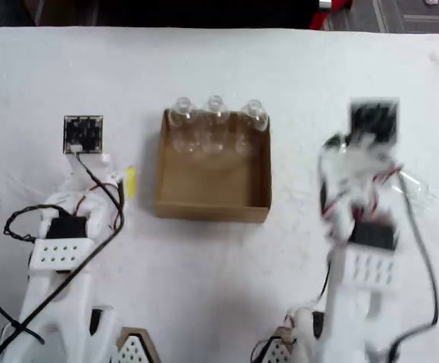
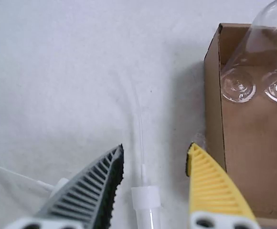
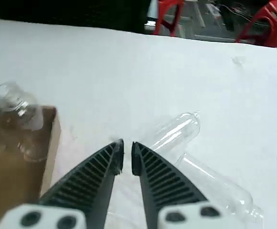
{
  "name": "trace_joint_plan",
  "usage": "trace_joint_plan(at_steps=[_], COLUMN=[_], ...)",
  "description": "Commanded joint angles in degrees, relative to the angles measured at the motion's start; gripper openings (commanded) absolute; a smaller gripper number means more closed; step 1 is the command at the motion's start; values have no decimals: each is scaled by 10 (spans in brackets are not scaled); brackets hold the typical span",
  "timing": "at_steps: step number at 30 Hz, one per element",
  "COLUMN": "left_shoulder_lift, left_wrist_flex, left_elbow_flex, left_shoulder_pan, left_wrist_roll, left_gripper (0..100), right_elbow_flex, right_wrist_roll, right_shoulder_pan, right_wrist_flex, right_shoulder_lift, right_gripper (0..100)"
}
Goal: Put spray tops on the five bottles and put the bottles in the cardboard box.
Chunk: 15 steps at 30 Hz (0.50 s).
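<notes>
The cardboard box [image 1: 212,206] sits mid-table with three clear bottles [image 1: 216,113] leaning on its far wall. My left gripper [image 2: 155,148] is open just left of the box [image 2: 215,95], and a white spray top [image 2: 145,200] with its thin tube lies on the table between the grey and yellow fingers. A second spray top [image 2: 57,183] lies beside the grey finger. My right gripper [image 3: 127,152] is shut on nothing above the table, right of the box [image 3: 14,176]. Two clear bottles [image 3: 174,129] [image 3: 215,179] lie on their sides just beyond it.
The white table [image 1: 219,68] spreads wide behind the box. Both arm bases stand at the near edge, with cables trailing from the left arm [image 1: 60,249] and the right arm [image 1: 367,249]. Red chair legs [image 3: 272,19] stand past the far edge.
</notes>
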Motion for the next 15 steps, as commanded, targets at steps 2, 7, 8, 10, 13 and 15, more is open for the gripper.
trace_joint_plan(at_steps=[2,7,8,10,13,15], left_shoulder_lift=[0,0,0,0,0,0], left_wrist_flex=[-18,-18,-18,-18,-18,-19], left_elbow_flex=[-5,-4,-4,-4,-4,-4], left_shoulder_pan=[0,0,0,0,0,1], left_wrist_roll=[-6,-6,-6,-6,-6,-6], left_gripper=[203,203,203,203,203,203], right_elbow_flex=[-225,-366,-392,-437,-498,-543], right_wrist_roll=[-89,-160,-175,-212,-246,-248], right_shoulder_pan=[58,90,98,113,121,120], right_wrist_flex=[25,26,28,28,24,24], right_shoulder_lift=[219,395,429,489,579,639], right_gripper=[15,33,59,136,227,232])
